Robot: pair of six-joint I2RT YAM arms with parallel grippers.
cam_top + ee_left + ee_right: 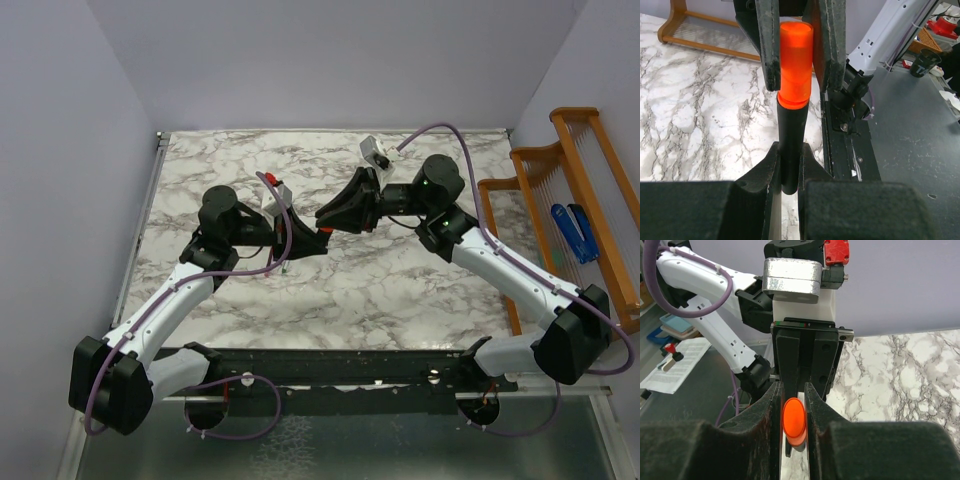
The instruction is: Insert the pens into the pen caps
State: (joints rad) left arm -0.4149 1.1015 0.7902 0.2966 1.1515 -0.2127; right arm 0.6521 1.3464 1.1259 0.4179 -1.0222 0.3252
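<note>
My left gripper (pixel 303 243) (pixel 789 152) is shut on the black marker (pixel 790 145), held above the middle of the marble table (pixel 400 290). My right gripper (pixel 333 218) (pixel 794 390) faces it tip to tip and is shut on the bright orange cap (pixel 796 65) (pixel 794 421). The cap sits on the marker's end, its rim meeting the black barrel. In the top view only a small orange-red spot (pixel 323 231) shows between the two grippers. Parts of the red-pink pen and the silver-grey pen show on the table just below the left gripper; the magenta cap is out of view.
A wooden rack (pixel 560 190) stands on the table's right side with a blue object (pixel 572 232) on it. The rack also shows in the left wrist view (pixel 695 35). Walls close the table at the left and back.
</note>
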